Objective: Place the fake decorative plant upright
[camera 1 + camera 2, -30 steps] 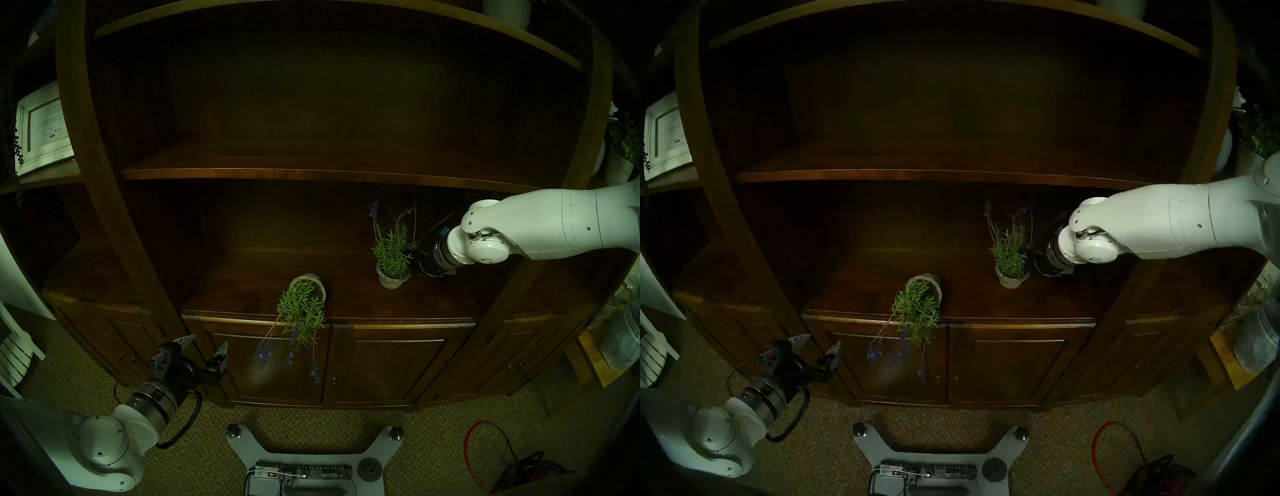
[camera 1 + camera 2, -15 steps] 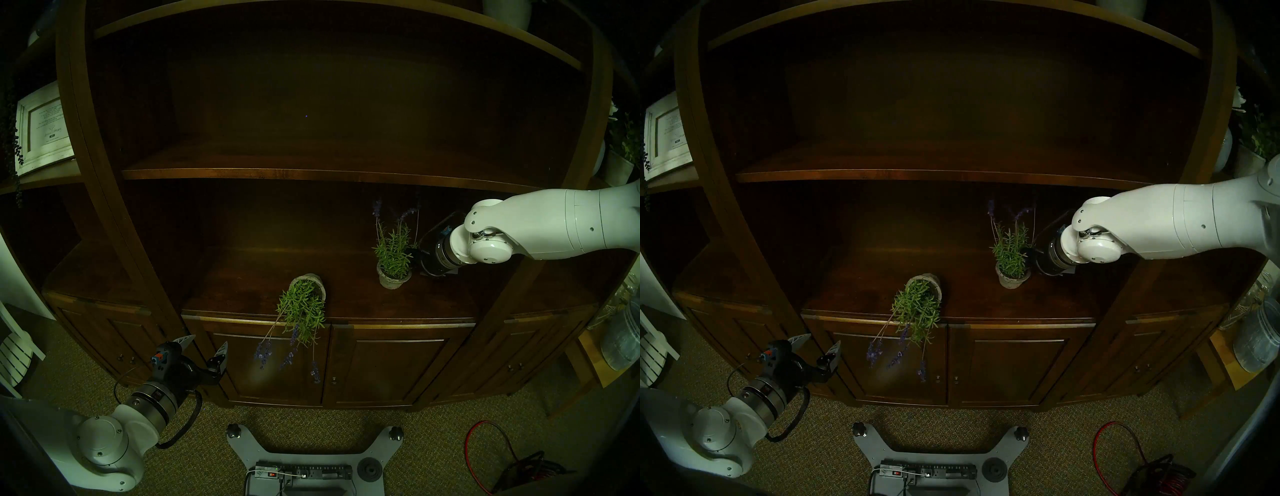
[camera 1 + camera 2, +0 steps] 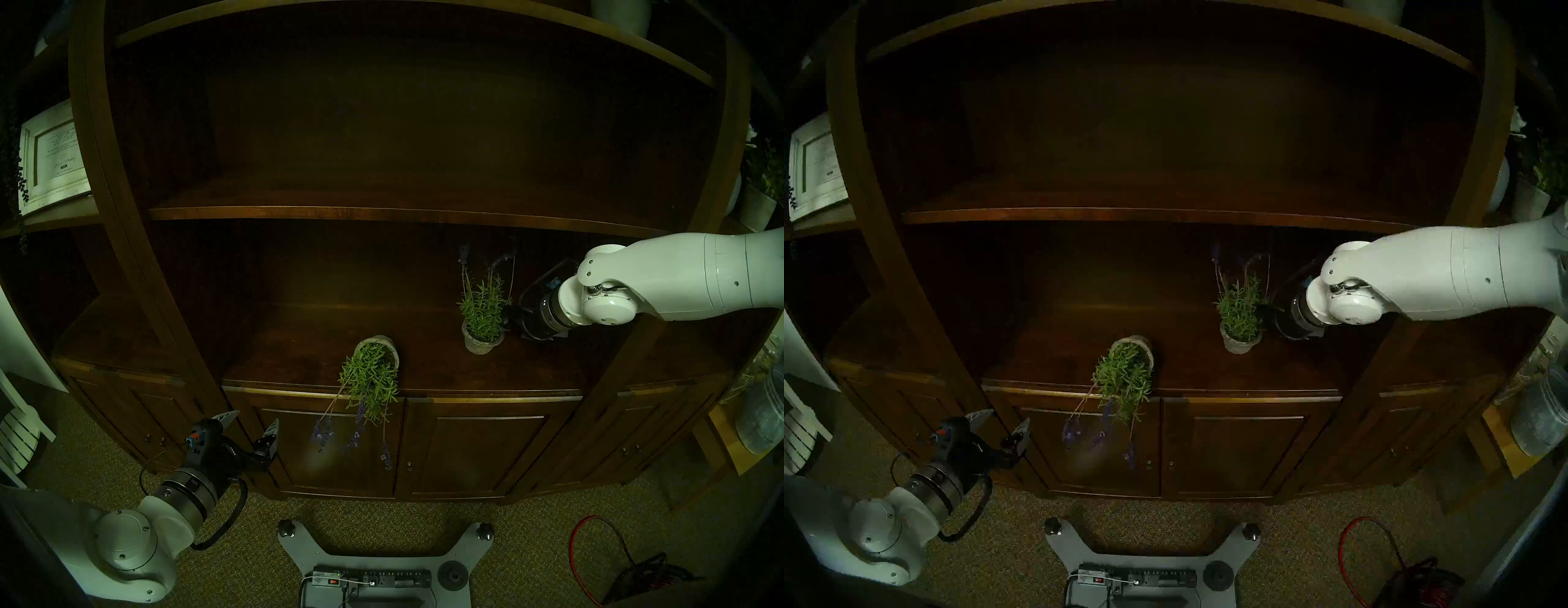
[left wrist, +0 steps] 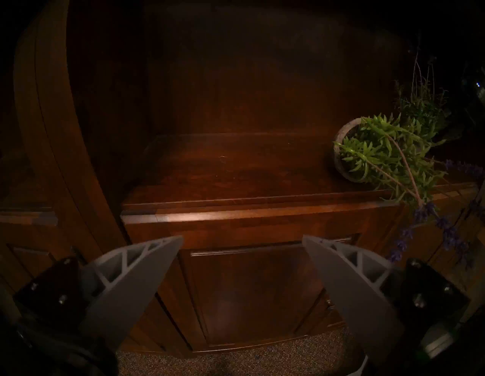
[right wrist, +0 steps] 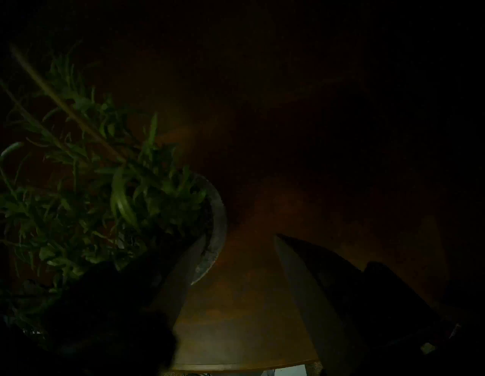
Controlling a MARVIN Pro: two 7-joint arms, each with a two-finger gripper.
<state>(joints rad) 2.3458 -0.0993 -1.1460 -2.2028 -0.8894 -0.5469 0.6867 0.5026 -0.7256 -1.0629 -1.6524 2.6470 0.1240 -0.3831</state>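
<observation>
Two potted fake lavender plants sit on the cabinet shelf (image 3: 424,365) in the head stereo left view. The upright plant (image 3: 481,316) stands toward the right of the shelf in its pale pot. The right claw (image 3: 511,316) is just beside its foliage on the right, under the white right arm (image 3: 679,280); its fingers are hidden in shadow here. The tipped plant (image 3: 371,373) lies on its side near the shelf's front edge, purple blooms hanging over the cabinet doors. The left claw (image 3: 252,424) hovers low and to the left, well apart from it, fingers spread wide and empty.

The head stereo right view shows the same layout: upright plant (image 3: 1240,316) with the right claw (image 3: 1272,316) just beside it, tipped plant (image 3: 1123,375) at the front edge, left claw (image 3: 1004,424) apart at lower left.

In the left wrist view, the left claw (image 4: 242,237) gapes wide with nothing between its fingers; the tipped plant (image 4: 380,155) lies up and to the right on the shelf (image 4: 236,170).

In the dim right wrist view, the right claw (image 5: 240,236) stands partly parted and grips nothing. The upright plant (image 5: 105,197) fills the left, its pot rim just beside the left-hand finger; contact cannot be told.
</observation>
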